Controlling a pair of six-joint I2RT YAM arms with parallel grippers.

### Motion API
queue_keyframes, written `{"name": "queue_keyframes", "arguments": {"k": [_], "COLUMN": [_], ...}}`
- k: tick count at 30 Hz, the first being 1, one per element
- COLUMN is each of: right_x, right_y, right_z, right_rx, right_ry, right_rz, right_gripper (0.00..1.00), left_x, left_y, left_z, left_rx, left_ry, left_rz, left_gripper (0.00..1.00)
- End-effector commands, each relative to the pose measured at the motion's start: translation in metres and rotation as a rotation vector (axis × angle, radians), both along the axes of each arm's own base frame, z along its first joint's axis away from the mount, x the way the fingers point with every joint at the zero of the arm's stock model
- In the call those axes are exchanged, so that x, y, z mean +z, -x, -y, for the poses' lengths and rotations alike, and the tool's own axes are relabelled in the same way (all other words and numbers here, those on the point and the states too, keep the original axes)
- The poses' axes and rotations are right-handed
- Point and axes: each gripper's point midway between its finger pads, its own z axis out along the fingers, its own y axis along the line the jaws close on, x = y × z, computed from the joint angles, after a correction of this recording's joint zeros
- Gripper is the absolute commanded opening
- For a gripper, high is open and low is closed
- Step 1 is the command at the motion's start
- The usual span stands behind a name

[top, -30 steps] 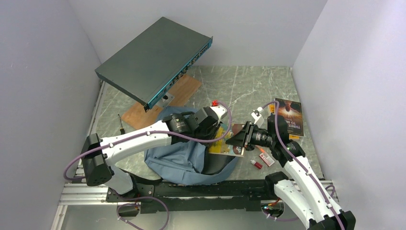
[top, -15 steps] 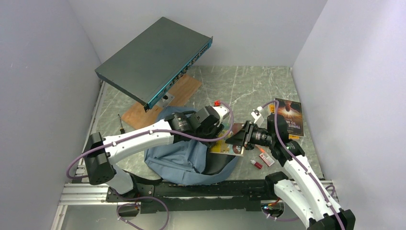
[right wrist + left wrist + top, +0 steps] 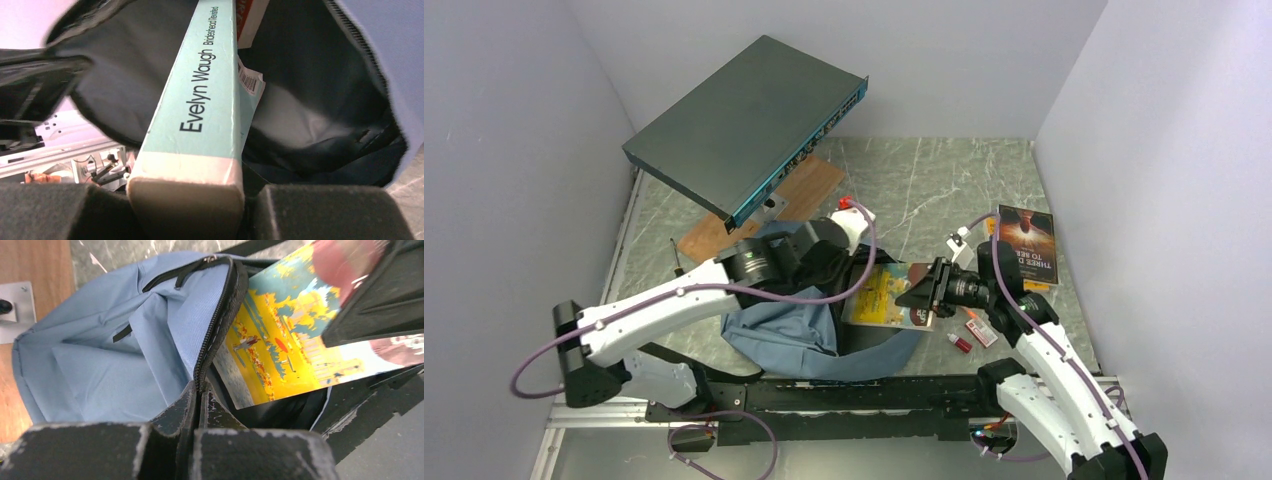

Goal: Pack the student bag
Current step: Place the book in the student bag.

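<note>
Care helps: the left gripper (image 3: 198,390), shut on the black zipper edge (image 3: 220,325) of the soft blue-grey fabric backpack (image 3: 100,355) lying at the near edge of the green stone table (image 3: 924,180), should pull its mouth wide while the right gripper (image 3: 189,200), holding the yellow-and-teal paperback book (image 3: 205,90), pushes it in.

The left arm (image 3: 674,300) swings back toward the left wall. Its left fingers (image 3: 177,412) are now shut tight on the zipper edge of the student bag (image 3: 774,330), and the bag's mouth is pulled wider. Much more of the yellow book (image 3: 886,297) shows now.
</note>
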Motion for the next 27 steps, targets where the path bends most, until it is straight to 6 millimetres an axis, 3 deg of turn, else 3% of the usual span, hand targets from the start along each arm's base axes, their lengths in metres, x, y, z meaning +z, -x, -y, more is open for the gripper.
{"name": "queue_keyframes", "arguments": {"k": [1,5,9,19,27], "right_x": [0.013,0.011,0.025,0.051,0.068], "right_y": [-0.001,-0.001,-0.011,-0.011,-0.041], "right_z": [-0.012,-0.028,-0.039,-0.044,-0.067], "right_rx": [0.035,0.035,-0.004,-0.020,-0.043], "right_ry": [-0.045,-0.134,-0.271,-0.417,-0.479], "right_rz": [0.068,0.035,0.040,0.006,0.047], "right_gripper": [0.00,0.00,0.00,0.00,0.00], "left_x": [0.059,0.075,0.083,0.098,0.120], "left_y": [-0.008,-0.002,0.002,0.004,0.007], "left_z": [-0.004,-0.002,0.002,0.011,0.012], "left_rx": [0.025,-0.004,-0.037,-0.073,-0.058], "left_ry": [0.173,0.261,0.319,0.379,0.461], "left_rz": [0.139,0.160,0.173,0.215,0.227], "left_gripper": [0.00,0.00,0.00,0.00,0.00]}}
